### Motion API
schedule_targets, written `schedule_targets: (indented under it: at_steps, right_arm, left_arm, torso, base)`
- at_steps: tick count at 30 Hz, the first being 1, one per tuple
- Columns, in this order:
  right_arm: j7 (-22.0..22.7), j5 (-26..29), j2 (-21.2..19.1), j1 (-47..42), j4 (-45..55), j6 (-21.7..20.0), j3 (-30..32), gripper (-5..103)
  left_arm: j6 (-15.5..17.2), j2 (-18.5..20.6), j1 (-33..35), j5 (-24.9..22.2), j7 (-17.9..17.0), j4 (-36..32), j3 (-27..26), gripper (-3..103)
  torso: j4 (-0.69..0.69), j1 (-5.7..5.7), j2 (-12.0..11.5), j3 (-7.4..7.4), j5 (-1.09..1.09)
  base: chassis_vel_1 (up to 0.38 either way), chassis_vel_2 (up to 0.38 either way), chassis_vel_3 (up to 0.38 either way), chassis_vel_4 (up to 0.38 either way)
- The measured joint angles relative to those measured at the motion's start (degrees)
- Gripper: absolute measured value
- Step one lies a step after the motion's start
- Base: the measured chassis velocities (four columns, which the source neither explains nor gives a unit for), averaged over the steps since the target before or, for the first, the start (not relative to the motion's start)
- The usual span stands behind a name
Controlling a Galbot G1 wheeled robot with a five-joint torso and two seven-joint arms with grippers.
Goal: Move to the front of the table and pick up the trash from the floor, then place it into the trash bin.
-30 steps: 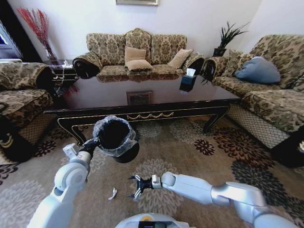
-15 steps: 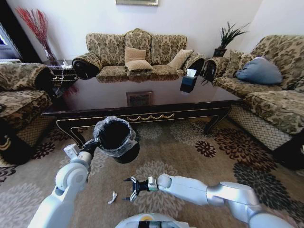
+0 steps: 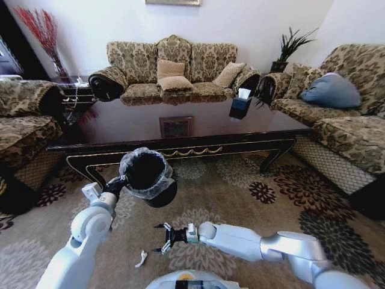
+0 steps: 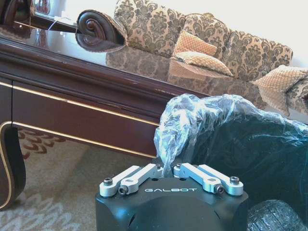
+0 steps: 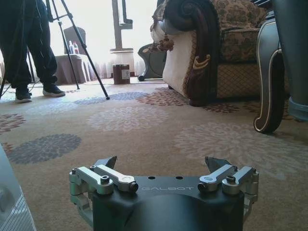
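Note:
My left gripper is shut on the rim of the trash bin, a small round black bin lined with a crinkled clear bag, and holds it off the carpet. In the left wrist view the fingers close on the bag-lined rim of the bin. My right gripper hangs open low over the carpet, nothing between its fingers. One small white piece of trash lies on the carpet just left of and nearer than the right gripper. The dark glossy table stands ahead.
A black tissue box sits on the table. Patterned sofas stand on the left, at the back and on the right. A curved table leg and a tripod show beyond the right gripper.
The whole head view has shifted, so the camera moved. My right gripper has crept left, closer to the white trash. The left gripper still holds the bin up.

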Motion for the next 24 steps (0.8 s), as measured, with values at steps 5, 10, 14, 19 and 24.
schedule_targets:
  at_steps: [5,10,14,19,24]
  right_arm:
    - [-1.6,0.0,0.2,0.0,-0.4,0.0,0.3,100]
    - [-1.6,0.2,0.3,-0.1,-0.5,0.0,0.2,100]
    - [-1.2,0.4,0.3,-0.1,-0.4,0.0,0.2,100]
    - [-0.5,0.5,0.7,0.0,-0.4,0.0,0.1,100]
    - [-0.2,0.5,1.4,0.2,-0.7,0.3,0.0,100]
  left_arm:
    - [0.0,0.0,0.0,0.0,0.0,0.0,0.0,3]
    - [-0.1,0.0,-0.1,0.0,0.0,0.0,0.0,3]
    - [-0.1,0.0,-0.2,0.0,0.0,0.1,0.2,3]
    - [-0.1,-0.1,-0.2,0.1,0.1,0.2,0.3,3]
    - [-0.2,0.0,-0.1,0.1,0.1,0.2,0.3,3]
  torso:
    - [0.00,0.00,0.0,0.00,0.00]
    - [0.00,0.00,0.0,0.00,0.00]
    - [-0.01,0.00,0.0,0.00,0.00]
    - [-0.01,0.00,0.0,0.00,0.00]
    - [0.00,0.00,0.0,0.00,0.00]
  base:
    - [0.000,0.000,0.000,0.000]
    - [0.000,0.000,0.000,0.000]
    - [0.000,0.000,0.000,0.000]
    - [0.058,0.092,-0.082,-0.088]
    - [0.152,0.162,-0.139,-0.162]
